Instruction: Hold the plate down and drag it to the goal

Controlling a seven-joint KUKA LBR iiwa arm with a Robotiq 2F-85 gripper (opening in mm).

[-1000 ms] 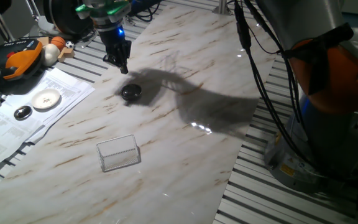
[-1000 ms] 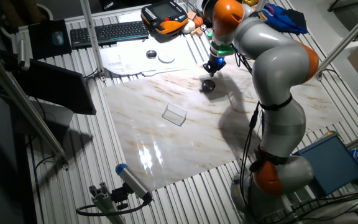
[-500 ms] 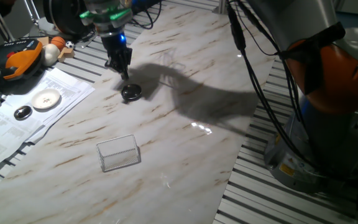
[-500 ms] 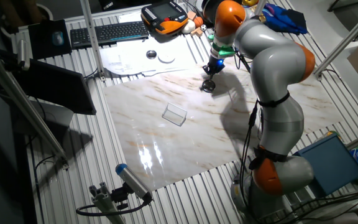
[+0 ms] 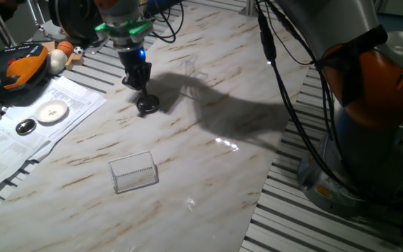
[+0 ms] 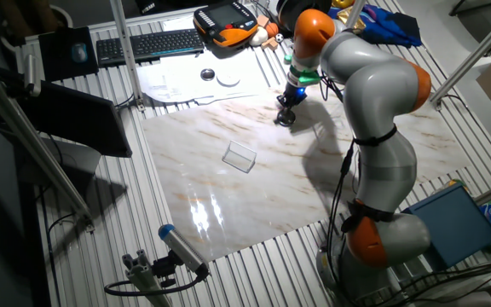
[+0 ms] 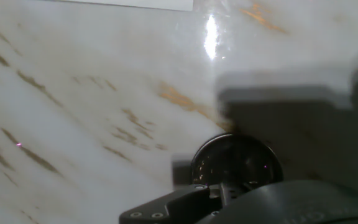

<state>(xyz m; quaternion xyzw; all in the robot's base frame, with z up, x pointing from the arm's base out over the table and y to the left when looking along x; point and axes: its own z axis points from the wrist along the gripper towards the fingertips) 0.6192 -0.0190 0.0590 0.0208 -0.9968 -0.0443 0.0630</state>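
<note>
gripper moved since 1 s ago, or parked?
Yes. In one fixed view the gripper has come down and toward the plate, which has stayed put relative to the goal; its tips now sit just at the plate's rim.

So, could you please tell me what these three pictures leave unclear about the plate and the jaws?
- Contact: in both fixed views the gripper stands over the plate, too small to show whether it touches.
- Jaw state: the hand view shows only the blurred, dark underside, so open or shut is unclear.
- Plate's near edge: hidden by the gripper in the hand view.
- The goal: outside the hand view.
</note>
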